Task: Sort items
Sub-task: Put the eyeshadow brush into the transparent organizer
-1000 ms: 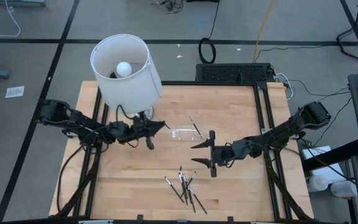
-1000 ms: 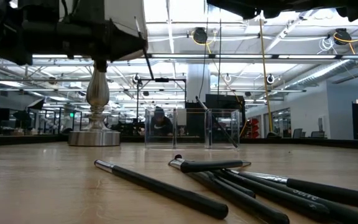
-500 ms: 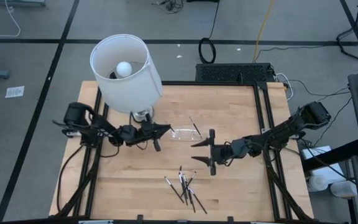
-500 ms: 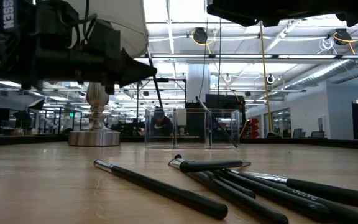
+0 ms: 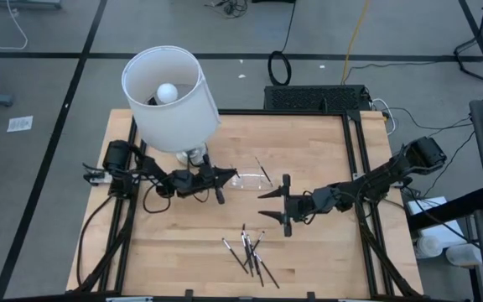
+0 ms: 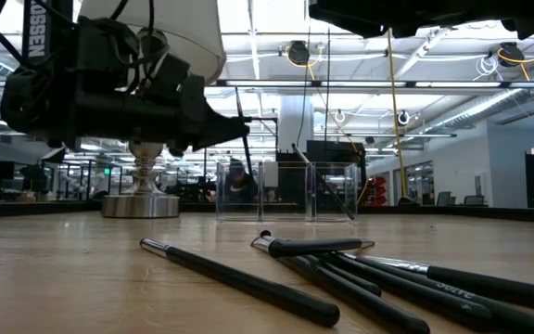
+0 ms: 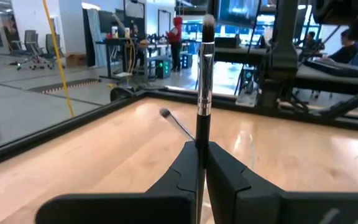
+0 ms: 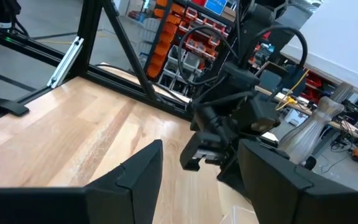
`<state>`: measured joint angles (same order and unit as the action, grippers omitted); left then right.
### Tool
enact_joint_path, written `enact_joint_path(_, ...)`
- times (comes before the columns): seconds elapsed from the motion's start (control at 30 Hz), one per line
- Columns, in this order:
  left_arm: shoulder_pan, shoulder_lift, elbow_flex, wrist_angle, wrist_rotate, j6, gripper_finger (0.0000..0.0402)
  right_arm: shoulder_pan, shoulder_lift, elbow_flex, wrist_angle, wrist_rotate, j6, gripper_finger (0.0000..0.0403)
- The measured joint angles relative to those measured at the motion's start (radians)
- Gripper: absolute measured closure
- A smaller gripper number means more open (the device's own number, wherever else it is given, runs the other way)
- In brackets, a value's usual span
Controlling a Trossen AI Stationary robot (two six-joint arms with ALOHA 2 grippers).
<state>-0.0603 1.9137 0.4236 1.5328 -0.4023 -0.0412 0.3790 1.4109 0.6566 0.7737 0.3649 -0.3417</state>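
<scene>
My left gripper (image 5: 223,176) hovers over the table just left of the small clear tray (image 5: 243,180), shut on one dark brush-like stick (image 7: 204,81) with a silvery collar and a dark tuft. Another stick (image 5: 262,171) leans in the tray, its upper end against the rim. Several more sticks (image 5: 250,252) lie in a loose pile on the wood near the near edge, large in the low view (image 6: 341,269). My right gripper (image 5: 263,206) waits open, right of the tray and above the table, pointing left. My left gripper pinches the stick's dark shaft (image 7: 201,134) between its two shut fingers, below the silvery collar. The tuft end stands out past the fingertips. The stick is lifted clear of the table.
A lamp with a white shade (image 5: 170,96) stands at the far left of the table on a metal base (image 6: 142,199), close behind my left arm. Black frame rails run along the left and right table edges. Bare wood lies between the tray and the pile.
My left gripper has moved toward the table's right, from beside the lamp base toward the clear tray, carrying the stick and staying shut. My right arm and the sticks on the table have kept still.
</scene>
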Motion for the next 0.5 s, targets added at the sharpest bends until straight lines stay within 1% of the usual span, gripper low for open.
enact_joint_path(0.5,0.004,0.0,0.003,-0.099,0.001,-0.006,0.0389,0.0,0.0,0.0,0.0,0.0,0.016,0.0207)
